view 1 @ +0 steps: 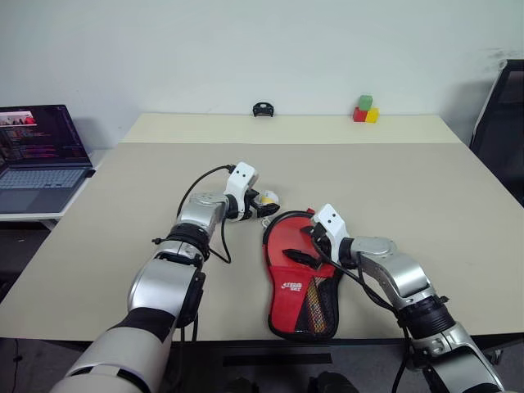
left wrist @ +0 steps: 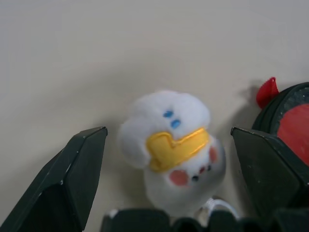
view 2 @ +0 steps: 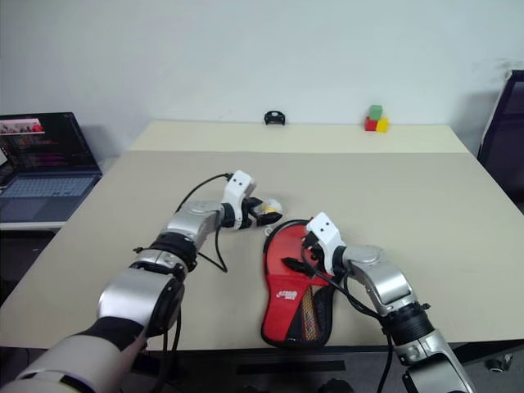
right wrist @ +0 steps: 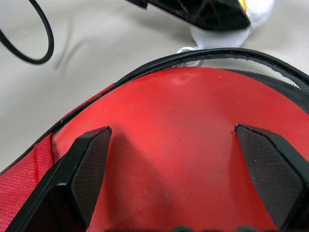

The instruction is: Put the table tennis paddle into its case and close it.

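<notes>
The right gripper (view 1: 304, 242) hovers, fingers apart, over the paddle (right wrist: 183, 145) lying inside the open case (view 1: 301, 282) on the desk (view 1: 426, 213). Beyond, the left gripper (view 1: 260, 206) straddles the charm (left wrist: 171, 150), fingers apart; a weak pinch could slip, leaving the zipper unclosed.

One red case (view 1: 299, 282), one paddle (right wrist: 193, 154) inside it, one white plush charm (left wrist: 171, 150), two grippers, one laptop (view 1: 41, 160), three coloured blocks (view 1: 365, 110), one small black object (view 1: 262, 109), one table (view 1: 409, 188)

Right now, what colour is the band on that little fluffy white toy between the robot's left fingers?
Yellow, across the small white plush toy, with two blue dots above it. The left wrist view shows it best.
</notes>
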